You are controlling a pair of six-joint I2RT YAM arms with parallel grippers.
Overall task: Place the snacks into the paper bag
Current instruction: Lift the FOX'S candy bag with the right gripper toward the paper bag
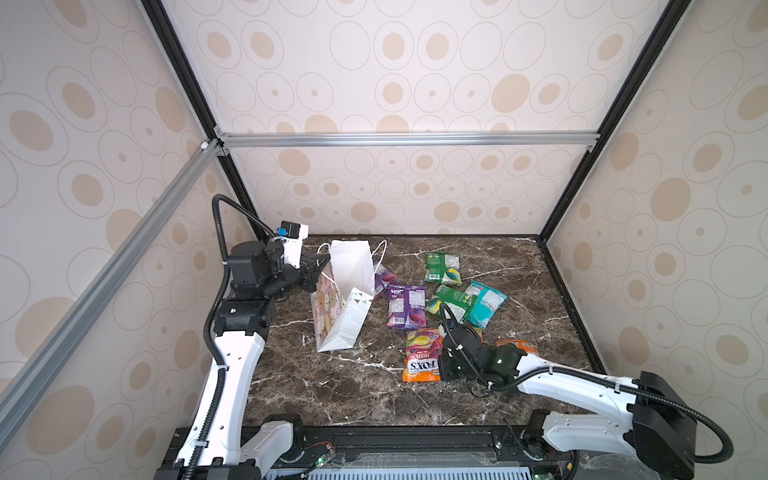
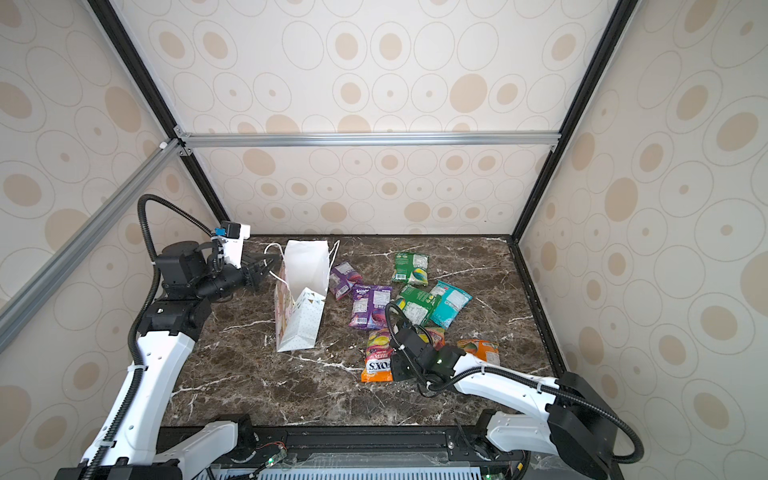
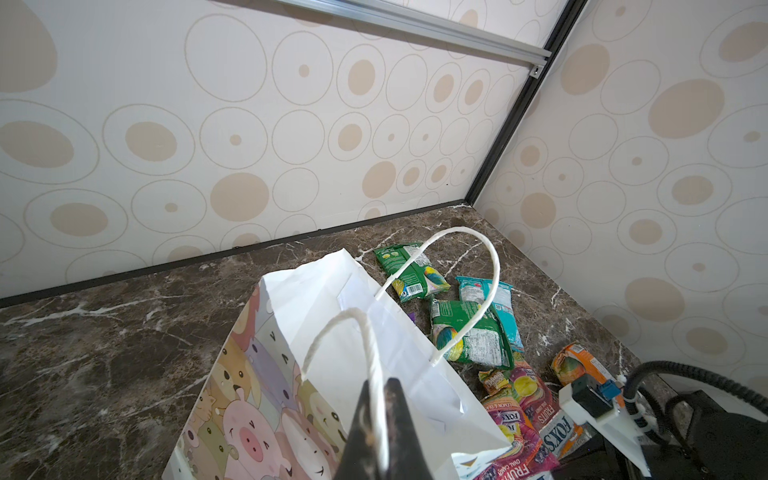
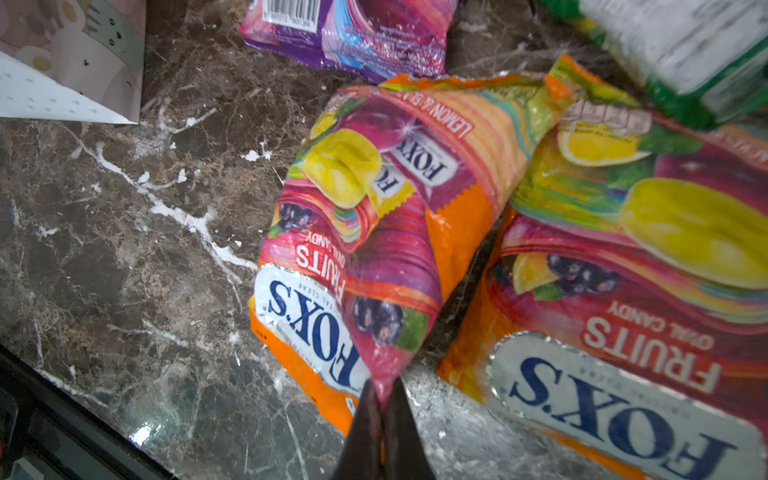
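The white paper bag [image 1: 347, 291] stands open at the left of the marble table. My left gripper [image 3: 380, 401] is shut on its near cord handle [image 3: 370, 340], beside the bag's rim in a top view [image 1: 321, 266]. My right gripper [image 4: 382, 392] is shut on a pinched fold of an orange FOX'S packet [image 4: 374, 232], which lies on the table in both top views [image 1: 422, 357] [image 2: 377, 358]. A second orange packet [image 4: 623, 291] lies right beside it. The other snacks lie loose: purple [image 1: 406, 306], green [image 1: 443, 268], teal [image 1: 485, 302].
Another purple packet [image 1: 384, 279] lies against the bag's right side. A second green packet [image 1: 451, 301] overlaps the teal one, and a third orange packet [image 1: 517, 345] lies behind my right arm. Patterned walls close the table on three sides.
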